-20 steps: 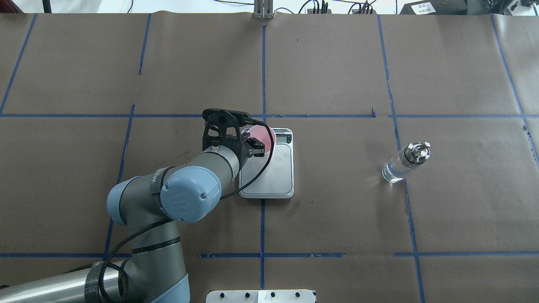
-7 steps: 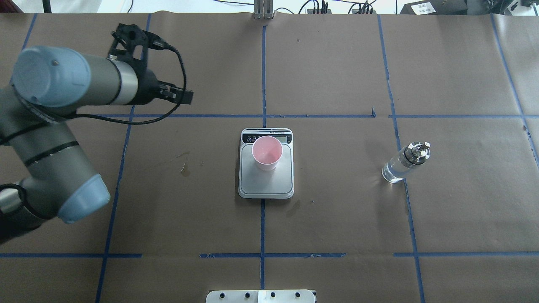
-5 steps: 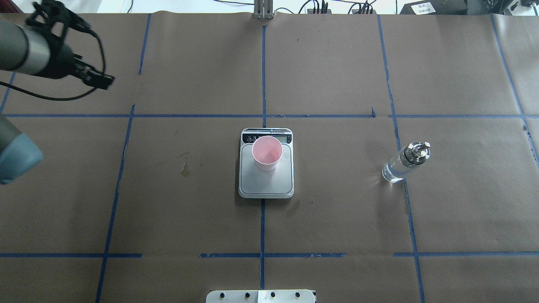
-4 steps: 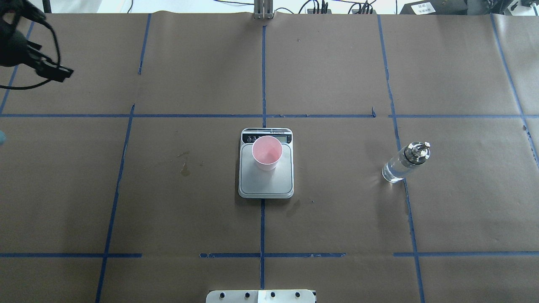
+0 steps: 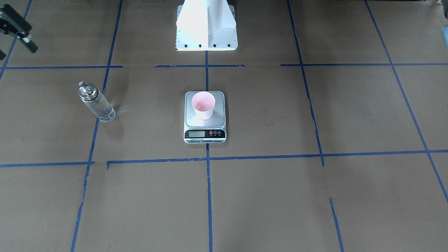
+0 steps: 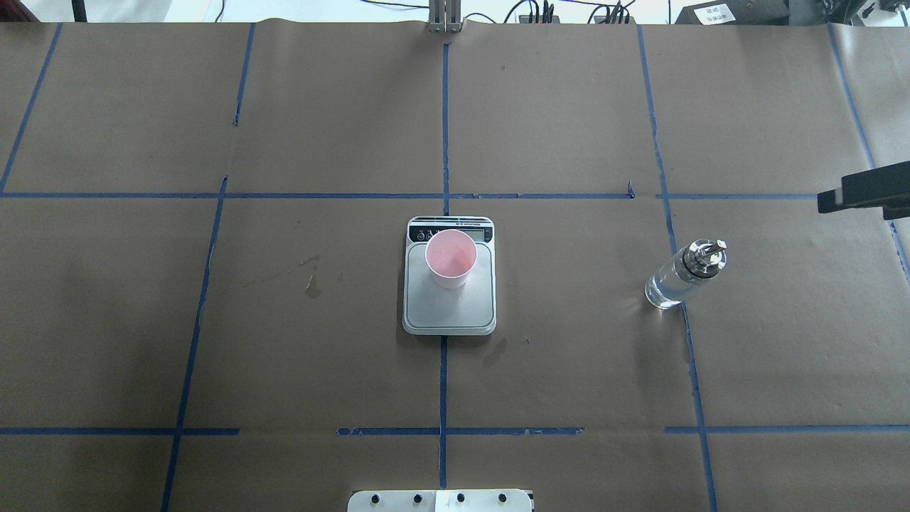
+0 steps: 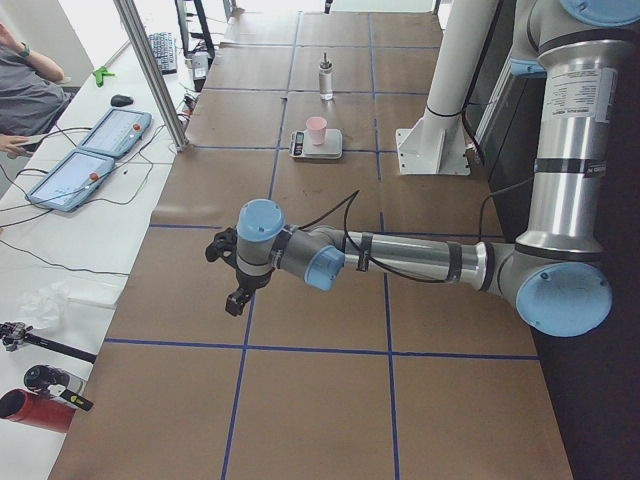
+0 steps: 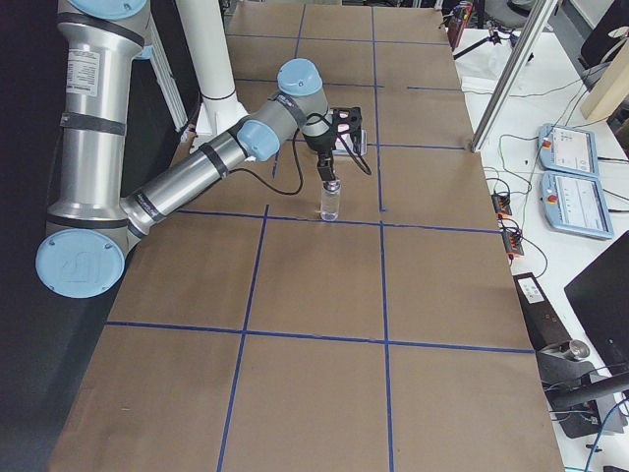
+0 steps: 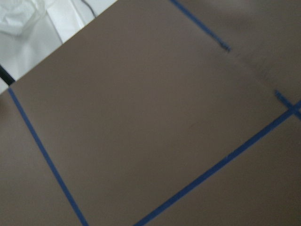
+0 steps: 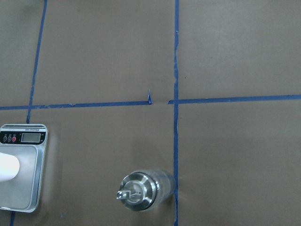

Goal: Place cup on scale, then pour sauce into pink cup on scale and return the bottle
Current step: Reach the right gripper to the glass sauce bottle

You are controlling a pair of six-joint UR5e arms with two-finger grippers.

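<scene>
Cup [image 6: 450, 257] on scale [image 6: 449, 309]; bottle [image 6: 682, 277] apart, by tape line [image 6: 693, 370]; left fingers [image 7: 236, 300], right fingers [image 8: 329, 169]: wide open.

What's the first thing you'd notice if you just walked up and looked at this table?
The pink cup jumps out first: it stands upright on the silver scale in the middle of the brown table, the only bright colour there. Next comes the glass bottle with its shiny cap, standing alone on a blue tape line to the robot's right of the scale, with the right gripper hanging in the air close to it.
</scene>
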